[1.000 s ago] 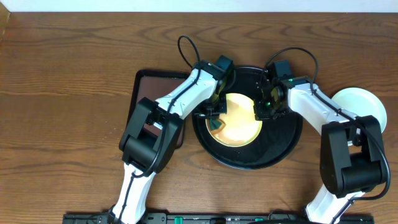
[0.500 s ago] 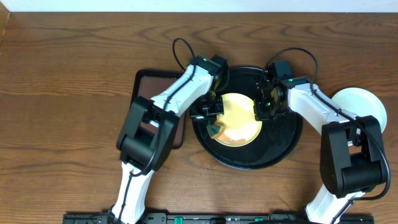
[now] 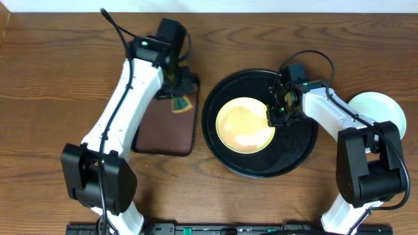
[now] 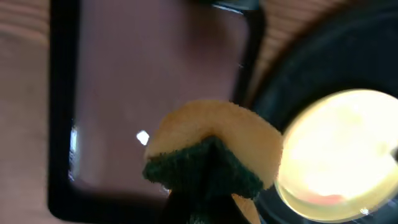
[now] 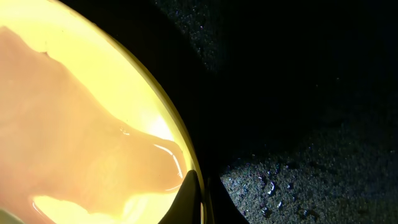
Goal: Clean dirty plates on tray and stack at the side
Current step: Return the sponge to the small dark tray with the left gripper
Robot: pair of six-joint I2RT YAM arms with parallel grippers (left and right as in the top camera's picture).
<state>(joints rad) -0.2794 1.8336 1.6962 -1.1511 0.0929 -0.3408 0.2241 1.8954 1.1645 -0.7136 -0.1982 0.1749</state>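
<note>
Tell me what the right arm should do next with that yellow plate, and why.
Probably lift the yellow plate off the black tray toward the pale dish at the right. The right hand pinches its rim, the left hand holds the sponge over the brown tray, clear of it, and no dark smear shows.

I am holding my left arm (image 3: 124, 104) stretched toward the far left, my left gripper (image 3: 179, 96) pointing down and clamping a sponge (image 3: 183, 103), while my right arm (image 3: 333, 111) is bending in from the right, my right gripper (image 3: 274, 112) pinching the right rim of the yellow plate (image 3: 245, 124).
</note>
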